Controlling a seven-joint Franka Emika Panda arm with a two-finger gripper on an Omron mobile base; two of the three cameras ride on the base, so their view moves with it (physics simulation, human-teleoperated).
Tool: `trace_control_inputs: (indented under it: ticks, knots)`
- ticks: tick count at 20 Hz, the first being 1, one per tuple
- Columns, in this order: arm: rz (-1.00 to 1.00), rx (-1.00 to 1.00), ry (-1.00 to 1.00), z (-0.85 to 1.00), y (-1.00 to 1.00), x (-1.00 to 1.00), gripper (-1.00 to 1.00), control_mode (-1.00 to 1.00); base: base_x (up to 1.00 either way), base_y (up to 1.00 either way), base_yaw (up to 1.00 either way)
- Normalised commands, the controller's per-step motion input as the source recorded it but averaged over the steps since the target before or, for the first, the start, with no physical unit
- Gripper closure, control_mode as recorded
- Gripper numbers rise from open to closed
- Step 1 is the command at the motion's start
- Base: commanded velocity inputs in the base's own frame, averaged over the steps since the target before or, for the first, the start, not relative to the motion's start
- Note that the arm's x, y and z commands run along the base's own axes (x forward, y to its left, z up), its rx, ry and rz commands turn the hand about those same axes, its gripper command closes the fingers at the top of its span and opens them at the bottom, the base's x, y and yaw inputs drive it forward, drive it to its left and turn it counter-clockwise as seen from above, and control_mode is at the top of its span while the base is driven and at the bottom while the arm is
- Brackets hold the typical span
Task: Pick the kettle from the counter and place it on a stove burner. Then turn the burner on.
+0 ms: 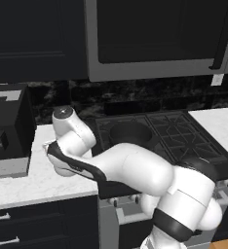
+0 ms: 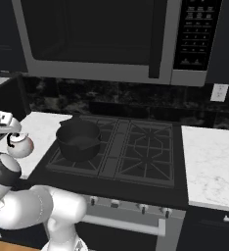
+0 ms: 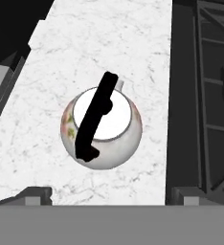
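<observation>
The small silvery-white kettle (image 3: 104, 139), with its black upright handle (image 3: 94, 115), stands on the white marbled counter (image 3: 85, 43) just left of the cooktop edge. My gripper (image 3: 110, 195) hovers straight above it, open, its fingertips (image 3: 35, 194) spread wider than the kettle and touching nothing. In the right base view the kettle (image 2: 20, 145) sits under my hand (image 2: 6, 125), on the counter (image 2: 40, 128) beside the black gas cooktop. A free stove burner (image 2: 146, 164) lies at the front right. In the left base view my arm hides the kettle.
A larger dark pot (image 2: 78, 139) occupies the front-left burner next to the kettle. A black appliance (image 1: 6, 131) stands on the counter at far left. The microwave (image 2: 97, 39) hangs above the stove. Knobs (image 2: 115, 203) line the stove front. More counter (image 2: 209, 162) lies right.
</observation>
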Motion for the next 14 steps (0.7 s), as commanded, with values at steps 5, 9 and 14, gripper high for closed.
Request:
trace_control_inputs:
  ticks: [5,9,14]
  knots:
    - [-0.01,0.00,0.00,-0.12,0.24,0.29,-1.00,-1.00,0.00,0.00,0.00]
    - [-0.02,0.00,0.00,-0.20,0.23,0.37,-1.00,-1.00,0.00,0.00,0.00]
    - [-0.02,0.00,0.00,-0.22,0.14,0.33,-1.00,-1.00,0.00,0.00,0.00]
